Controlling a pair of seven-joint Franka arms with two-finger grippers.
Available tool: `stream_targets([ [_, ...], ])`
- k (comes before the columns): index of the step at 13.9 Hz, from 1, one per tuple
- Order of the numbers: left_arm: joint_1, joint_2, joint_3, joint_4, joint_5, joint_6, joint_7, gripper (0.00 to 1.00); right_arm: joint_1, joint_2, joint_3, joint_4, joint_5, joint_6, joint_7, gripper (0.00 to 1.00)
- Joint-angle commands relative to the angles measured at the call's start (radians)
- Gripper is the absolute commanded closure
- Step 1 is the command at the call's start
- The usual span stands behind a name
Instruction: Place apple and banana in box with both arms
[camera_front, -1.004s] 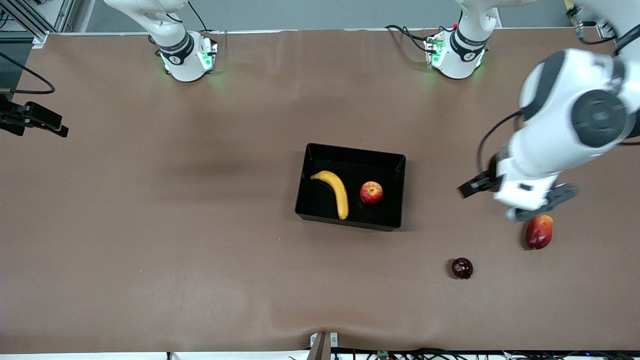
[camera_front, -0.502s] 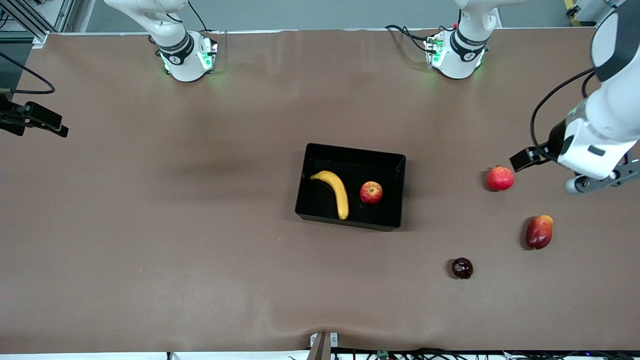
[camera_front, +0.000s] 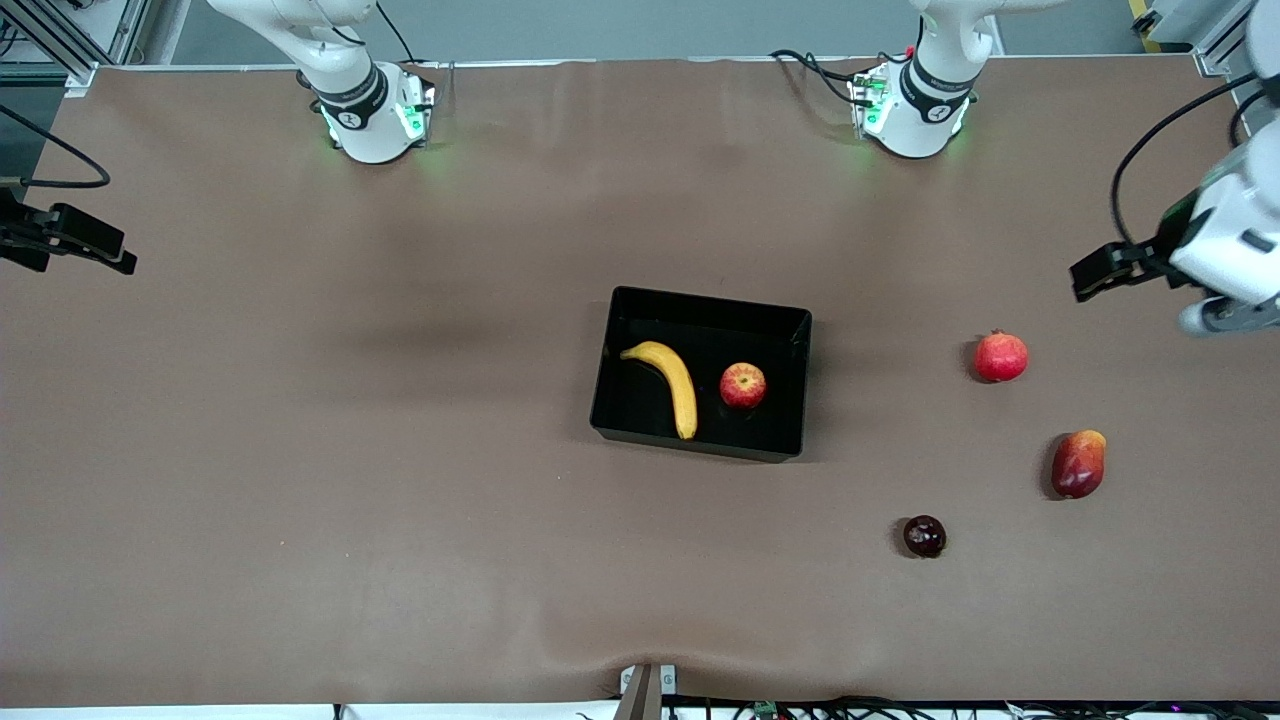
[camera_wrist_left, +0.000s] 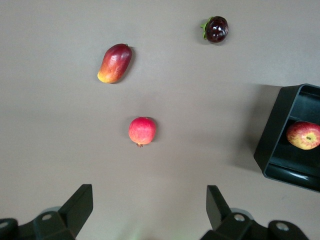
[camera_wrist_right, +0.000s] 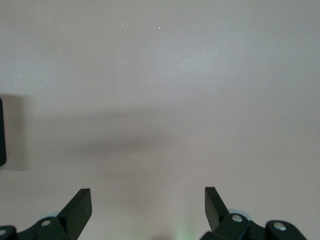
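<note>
While the banana (camera_front: 668, 384) and the apple (camera_front: 743, 385) lie side by side inside the black box (camera_front: 700, 305), both arms are up and away from them. The box sits on the brown table (camera_front: 400, 450), about in the middle. The banana is toward the right arm's end of the box and the apple is toward the left arm's end. The two fruits do not touch.

The left gripper (camera_wrist_left: 149, 207) hangs in the air over the table at the left arm's end. Its fingers are spread wide and hold nothing. In the left wrist view, a round pink-red fruit (camera_wrist_left: 142, 131) lies on the table near it, with a red and yellow mango (camera_wrist_left: 115, 63) and a small dark fruit (camera_wrist_left: 216, 29) well apart from it. A corner of the box with the apple in it shows in that view too.

The right gripper (camera_wrist_right: 148, 207) is over bare table and waits. Its fingers are spread wide and hold nothing.
</note>
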Motion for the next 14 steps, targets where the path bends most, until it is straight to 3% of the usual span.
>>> stream_targets([
  [1, -0.045, -0.064, 0.032, -0.063, -0.021, 0.004, 0.016, 0.0, -0.015, 0.002, 0.013, 0.014, -0.01, -0.01, 0.007, 0.0],
  [8, -0.084, -0.17, 0.063, -0.178, -0.062, 0.047, 0.016, 0.0, -0.017, 0.002, 0.013, 0.014, -0.01, -0.012, 0.005, 0.0],
  [14, -0.07, -0.159, 0.064, -0.137, -0.094, 0.044, 0.034, 0.0, -0.017, 0.002, 0.013, 0.014, -0.012, -0.01, 0.005, 0.0],
])
